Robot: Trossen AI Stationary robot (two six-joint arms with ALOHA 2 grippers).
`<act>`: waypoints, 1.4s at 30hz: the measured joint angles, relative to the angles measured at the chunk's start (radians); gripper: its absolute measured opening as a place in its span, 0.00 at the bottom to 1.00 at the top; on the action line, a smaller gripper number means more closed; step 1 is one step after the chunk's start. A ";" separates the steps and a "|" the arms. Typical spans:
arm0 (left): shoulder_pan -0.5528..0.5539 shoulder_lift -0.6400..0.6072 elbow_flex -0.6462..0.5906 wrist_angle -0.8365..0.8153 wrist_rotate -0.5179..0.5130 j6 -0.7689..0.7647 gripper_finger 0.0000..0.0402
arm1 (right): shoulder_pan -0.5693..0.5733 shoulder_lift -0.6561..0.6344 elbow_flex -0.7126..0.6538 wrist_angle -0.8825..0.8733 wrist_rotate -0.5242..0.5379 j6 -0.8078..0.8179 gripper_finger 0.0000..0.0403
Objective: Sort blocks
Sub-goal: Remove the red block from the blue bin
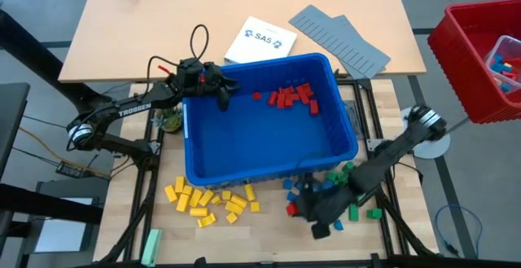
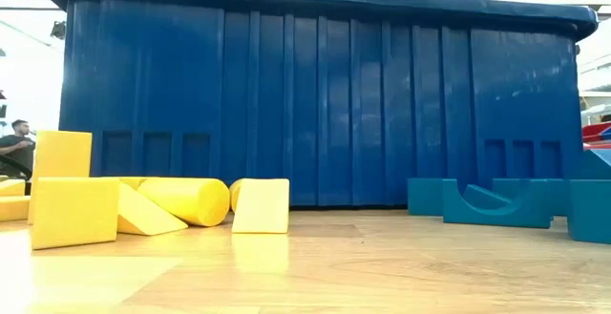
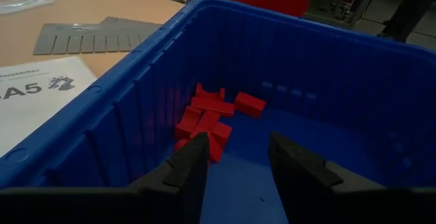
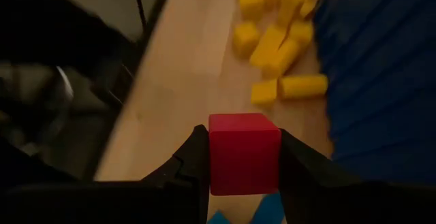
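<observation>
Blocks are seen in four colour groups. Red blocks (image 1: 291, 97) lie heaped inside the blue bin (image 1: 203, 150), toward its far right corner. Yellow blocks (image 1: 205, 201) are scattered on the tabletop (image 1: 269, 235) just outside the bin's near wall, toward the near left corner. Blue and green blocks (image 1: 346, 177) are gathered by the bin's near right corner. One red block (image 4: 244, 152) is clamped between the fingers of the right hand (image 4: 244, 176), which hangs above the near edge of the tabletop beside the blue and green group. The left hand (image 3: 237, 166) is held inside the bin at its far left corner, its fingers parted and grasping nothing.

"TROSSEN" is printed in white along the left arm (image 1: 130, 109). A white sheet (image 1: 259, 40) marked "SA5" lies just beyond the bin's far wall.

Much of the bin's floor is bare, while the strip between its near wall and the near edge is crowded with blocks. Grey ridged panels (image 1: 342, 36) rest on the far pale board. A pale green bar (image 1: 151, 245) lies at the near left edge. A red crate (image 1: 464, 52) with a few blocks stands off the right side.

The surface is light wood. In the low view a person (image 2: 13, 147) is seen far off at the left.
</observation>
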 joint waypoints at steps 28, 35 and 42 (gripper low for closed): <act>0.000 0.000 0.000 0.028 -0.006 0.000 0.41 | -0.150 0.321 0.000 0.169 -0.213 -0.079 0.44; 0.000 0.000 0.000 0.045 -0.006 0.000 0.41 | -0.092 0.053 0.000 0.166 -0.181 -0.043 0.43; 0.000 0.000 0.000 0.054 -0.006 0.000 0.41 | -0.130 -0.198 0.000 0.166 0.254 -0.178 0.40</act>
